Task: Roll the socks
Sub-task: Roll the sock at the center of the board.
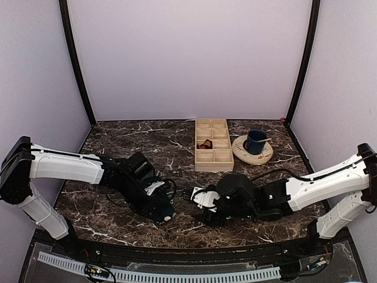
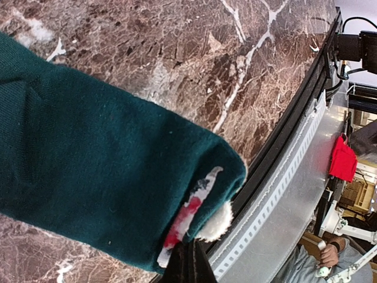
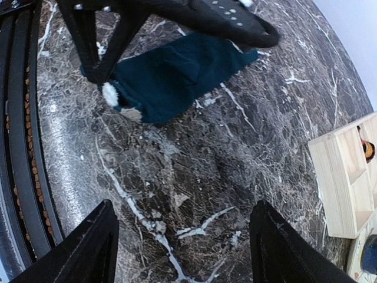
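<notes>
Left pincer (image 2: 187,264): pressed together, pinching the open end of the teal sock (image 2: 88,171), close to the counter's (image 2: 194,53) near edge and left of centre. The sock lies on the marble, its length running away from the pinch. Argyle sock (image 2: 189,213): only a thin strip of red, white and black shows at the mouth of the teal one, just beside the pinch. The rest is wrapped inside, out of sight. A small white fuzzy patch (image 2: 215,221) sits at the same end; cannot tell which sock it belongs to. Right pincer (image 3: 185,247): fingers spread wide, nothing between them, over bare marble, near the bundle but apart from it. In the top view the left arm's wrist covers nearly all of the socks, so the grip cannot be read from there. Wooden compartment tray (image 1: 206,158) toward the back; one cell holds something red and black, too small to name. Dark blue mug (image 1: 255,141) on a pale saucer (image 1: 240,152), just right of the tray. The right wrist view cuts off tray and mug at its edge.
</notes>
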Tool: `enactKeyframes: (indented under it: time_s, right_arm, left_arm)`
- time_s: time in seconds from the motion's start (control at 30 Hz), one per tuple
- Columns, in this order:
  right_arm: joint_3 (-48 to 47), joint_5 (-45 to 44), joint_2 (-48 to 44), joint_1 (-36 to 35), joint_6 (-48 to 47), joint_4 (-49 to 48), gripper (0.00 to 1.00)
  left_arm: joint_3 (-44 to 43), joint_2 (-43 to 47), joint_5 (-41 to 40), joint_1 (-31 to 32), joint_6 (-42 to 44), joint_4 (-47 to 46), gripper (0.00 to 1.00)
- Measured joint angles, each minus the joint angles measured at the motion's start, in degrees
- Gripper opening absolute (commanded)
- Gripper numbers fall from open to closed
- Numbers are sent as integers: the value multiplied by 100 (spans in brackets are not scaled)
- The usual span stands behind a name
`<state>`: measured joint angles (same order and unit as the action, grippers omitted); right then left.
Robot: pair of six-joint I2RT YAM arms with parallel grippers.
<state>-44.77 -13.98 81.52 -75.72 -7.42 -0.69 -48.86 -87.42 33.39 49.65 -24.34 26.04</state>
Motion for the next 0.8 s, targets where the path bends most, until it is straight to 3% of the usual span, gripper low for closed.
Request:
enactKeyframes:
  time_s: [0.37, 0.8]
  right_arm:
    - [-94, -531, 632, -754, -979, -551, 70]
    - [-518, -625, 1552, -894, -1945, -1003, 60]
  left_arm:
    - [9, -109, 553, -245, 125, 2, 0]
    - [118, -264, 1073, -295, 352, 0, 0]
